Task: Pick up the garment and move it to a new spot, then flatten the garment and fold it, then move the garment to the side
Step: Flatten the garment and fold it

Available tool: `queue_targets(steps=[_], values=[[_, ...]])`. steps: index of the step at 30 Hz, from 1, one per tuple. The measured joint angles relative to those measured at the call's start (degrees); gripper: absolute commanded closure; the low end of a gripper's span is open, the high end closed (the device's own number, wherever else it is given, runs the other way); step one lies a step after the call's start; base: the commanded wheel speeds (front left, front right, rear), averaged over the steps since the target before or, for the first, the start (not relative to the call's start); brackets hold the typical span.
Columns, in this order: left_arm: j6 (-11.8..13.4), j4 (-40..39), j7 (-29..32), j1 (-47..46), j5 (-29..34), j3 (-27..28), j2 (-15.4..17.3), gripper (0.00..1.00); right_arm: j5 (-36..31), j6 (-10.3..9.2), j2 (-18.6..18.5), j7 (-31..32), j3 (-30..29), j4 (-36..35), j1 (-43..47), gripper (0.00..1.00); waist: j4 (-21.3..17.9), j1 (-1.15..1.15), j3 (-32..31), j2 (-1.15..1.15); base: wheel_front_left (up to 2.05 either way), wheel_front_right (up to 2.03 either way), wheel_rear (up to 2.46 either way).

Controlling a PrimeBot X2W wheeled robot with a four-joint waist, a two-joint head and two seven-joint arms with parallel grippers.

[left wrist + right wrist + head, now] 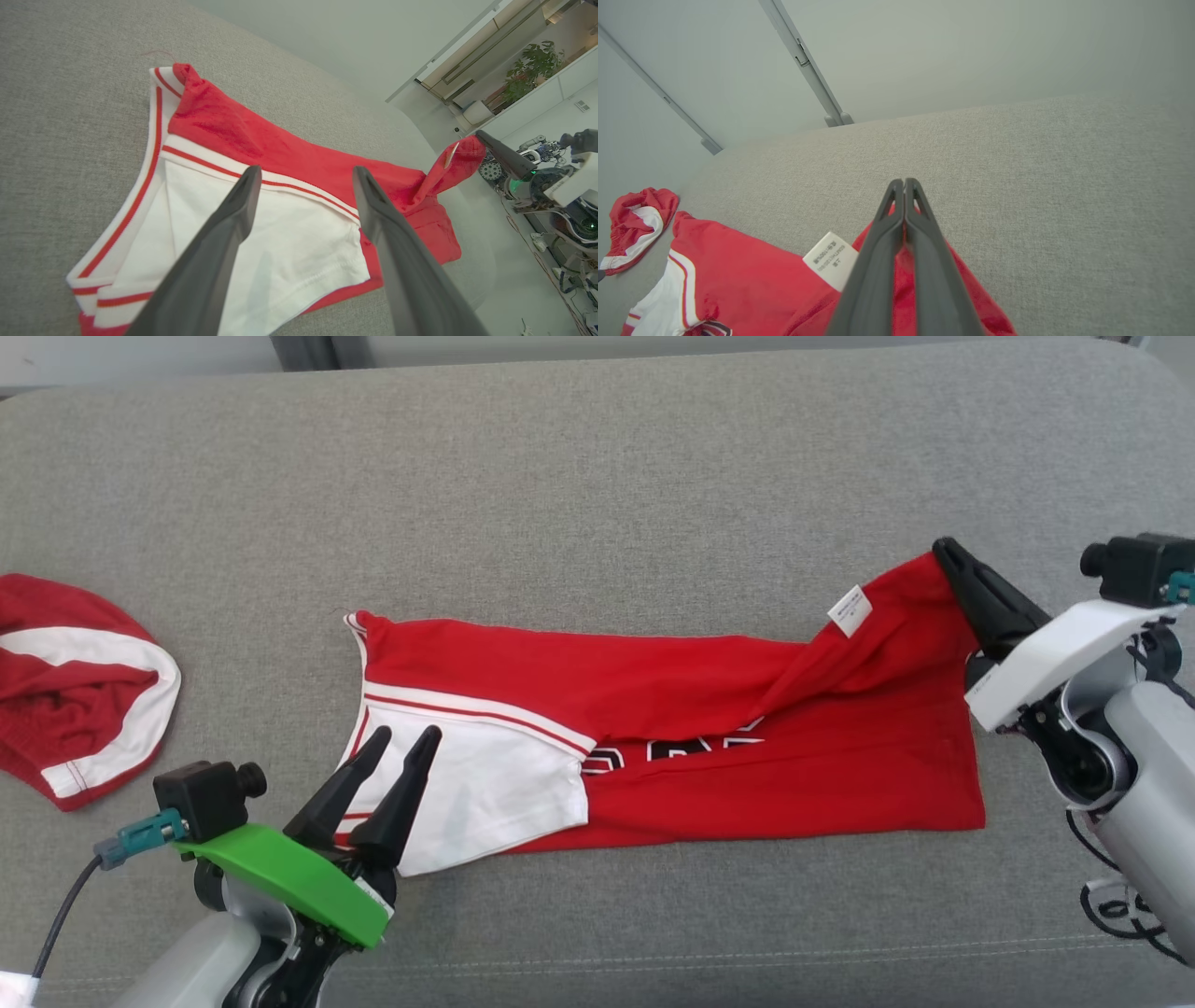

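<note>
Sprawling across the couch (597, 476), the red garment (747, 775) looks light and floppy — best taken by its hems. Right pincer (947, 551), at three o'clock, is clamped on its corner; left pincer (407, 735), at seven, stands apart above the white panel (485, 793).

Black lettering (686, 747) on garment (653, 681) was mostly under a fold, unreadable. Tag (850, 612) print was too small to read, right wrist view incl. Red-white cloth (75, 700) was cut off at head view's left edge. Left hand (407, 735) covered part of white sleeve (504, 784). Right hand (943, 549), clamped on garment corner, hid the pinched bit; its arm (1148, 775) ran off right edge.
</note>
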Motion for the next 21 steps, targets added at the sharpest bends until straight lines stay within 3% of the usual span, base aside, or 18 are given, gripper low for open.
queue_targets(steps=[10,14,21], values=[[0.0,-0.1,0.0,-0.6,0.3,0.4,-0.3,0.00,-3.6,0.00,-0.4,0.3,3.8,0.4,-10.5,1.00,2.5,0.00,2.7,0.00,0.00,0.00,0.00],[0.0,-0.1,0.0,-0.7,0.3,0.4,-0.7,0.00,-3.6,0.00,-0.4,-0.2,6.1,2.4,-10.6,1.00,2.7,0.00,2.9,0.00,0.00,0.00,0.00],[0.0,-0.1,0.0,-0.7,0.3,2.9,-0.6,0.00,-3.6,0.01,-0.8,-4.2,4.1,7.3,-9.0,1.00,1.7,0.00,2.9,0.00,0.00,0.00,0.00]])
